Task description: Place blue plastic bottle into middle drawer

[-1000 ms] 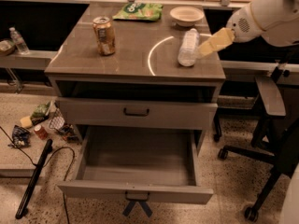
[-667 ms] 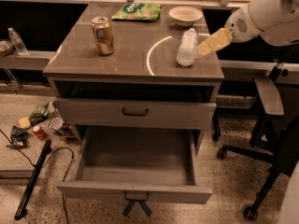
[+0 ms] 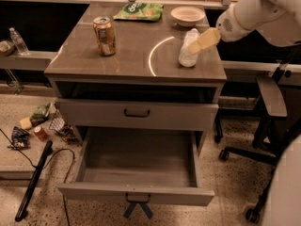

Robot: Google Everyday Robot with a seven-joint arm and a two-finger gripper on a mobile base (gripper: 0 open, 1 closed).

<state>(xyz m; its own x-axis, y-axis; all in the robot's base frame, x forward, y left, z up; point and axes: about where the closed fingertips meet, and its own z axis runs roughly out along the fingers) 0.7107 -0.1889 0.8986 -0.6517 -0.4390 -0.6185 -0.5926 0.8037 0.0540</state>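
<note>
The blue plastic bottle (image 3: 187,51) lies on its side at the right of the grey cabinet top (image 3: 131,55), a clear crinkled bottle. My gripper (image 3: 201,41) reaches in from the right on a white arm and rests at the bottle's right side, touching or just over it. The middle drawer (image 3: 136,193) is pulled wide open below, grey inside, with crossed dark-blue ribbon tails (image 3: 138,209) hanging from its front handle.
A soda can (image 3: 104,36) stands upright at the top's left. A green chip bag (image 3: 139,11) and a white bowl (image 3: 188,15) sit at the back. The upper drawer (image 3: 136,113) is shut. An office chair (image 3: 270,98) stands at the right. Clutter (image 3: 44,121) and a cable lie on the floor at the left.
My gripper has moved a little to the left, closer onto the bottle. The bottle, can and drawer have not moved.
</note>
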